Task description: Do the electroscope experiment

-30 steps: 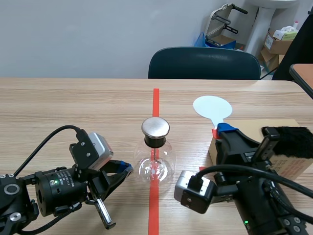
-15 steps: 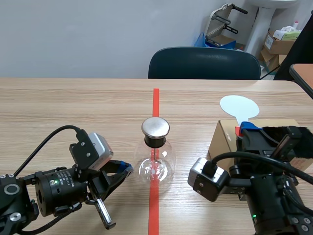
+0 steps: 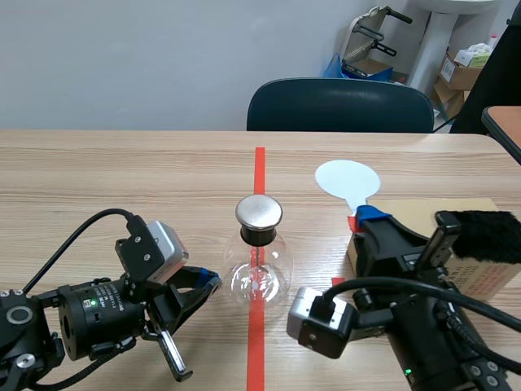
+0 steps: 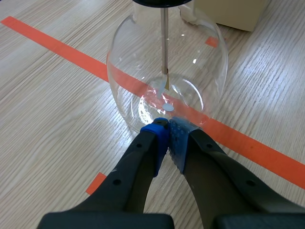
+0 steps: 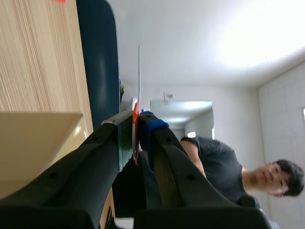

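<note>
The electroscope is a round glass flask with a metal cap, standing on the orange tape line mid-table. My left gripper lies low at its left, shut; in the left wrist view its blue pads meet with the tips touching the electroscope glass near its base. My right gripper is shut on the red handle of a pale round paddle, held flat to the right of the flask. In the right wrist view the paddle shows edge-on between the right gripper fingers.
A cardboard box with a black fur cloth on top stands at the right, beside my right arm. A dark chair sits behind the table's far edge. A person shows in the right wrist view.
The right gripper swung the paddle right over the box and fur, then back left toward the flask, ending slightly nearer it than a second ago. The left arm has not moved.
</note>
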Action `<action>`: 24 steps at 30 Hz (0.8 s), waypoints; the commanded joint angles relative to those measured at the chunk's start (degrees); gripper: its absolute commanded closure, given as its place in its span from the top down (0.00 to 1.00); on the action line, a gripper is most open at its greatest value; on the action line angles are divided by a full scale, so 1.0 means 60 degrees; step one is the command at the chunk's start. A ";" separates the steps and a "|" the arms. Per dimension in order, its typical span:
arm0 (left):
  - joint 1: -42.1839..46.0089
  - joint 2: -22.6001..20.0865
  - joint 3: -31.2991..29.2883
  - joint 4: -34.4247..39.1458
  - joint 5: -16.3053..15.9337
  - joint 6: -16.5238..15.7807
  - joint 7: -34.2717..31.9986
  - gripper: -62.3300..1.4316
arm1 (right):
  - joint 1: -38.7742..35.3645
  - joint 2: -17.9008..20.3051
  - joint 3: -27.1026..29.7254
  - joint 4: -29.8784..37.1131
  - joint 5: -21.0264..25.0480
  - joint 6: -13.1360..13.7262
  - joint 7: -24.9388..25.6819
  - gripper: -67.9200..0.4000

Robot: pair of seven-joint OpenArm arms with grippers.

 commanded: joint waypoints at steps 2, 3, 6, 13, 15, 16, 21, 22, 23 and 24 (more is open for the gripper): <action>-0.0051 0.0076 0.0007 0.0124 -0.0058 0.0015 -0.0098 0.05 | 0.0109 0.0106 0.0055 0.0157 0.0000 -0.0106 0.0612 0.03; -0.0051 0.0076 0.0007 0.0124 -0.0058 0.0015 -0.0098 0.05 | 0.0109 0.0106 0.0055 0.0157 0.0000 -0.0106 0.0878 0.03; -0.0051 0.0076 0.0007 0.0124 -0.0058 0.0015 -0.0098 0.05 | 0.0113 0.0106 0.0055 0.0157 0.0000 -0.0106 0.1694 0.03; -0.0051 0.0076 0.0007 0.0124 -0.0058 0.0015 -0.0098 0.05 | 0.0113 0.0106 0.0066 0.0157 0.0000 -0.0106 0.3136 0.03; -0.0051 0.0076 0.0007 0.0124 -0.0058 0.0015 -0.0098 0.05 | 0.0113 0.0106 0.0066 0.0157 0.0000 -0.0106 0.3395 0.03; -0.0051 0.0076 0.0007 0.0124 -0.0058 0.0015 -0.0098 0.05 | 0.0113 0.0106 0.0066 0.0157 0.0000 -0.0106 0.3515 0.03; -0.0051 0.0076 0.0007 0.0124 -0.0058 0.0015 -0.0098 0.05 | 0.0113 0.0106 0.0066 0.0157 0.0000 -0.0106 0.3792 0.03; -0.0051 0.0076 0.0007 0.0124 -0.0058 0.0015 -0.0098 0.05 | 0.0113 0.0106 0.0066 0.0157 0.0000 -0.0106 0.3796 0.03; -0.0051 0.0076 0.0007 0.0124 -0.0058 0.0015 -0.0098 0.05 | 0.0113 0.0106 0.0066 0.0157 0.0000 -0.0106 0.3796 0.03; -0.0051 0.0076 0.0007 0.0124 -0.0058 0.0015 -0.0098 0.05 | 0.0113 0.0106 0.0066 0.0157 0.0000 -0.0106 0.3796 0.03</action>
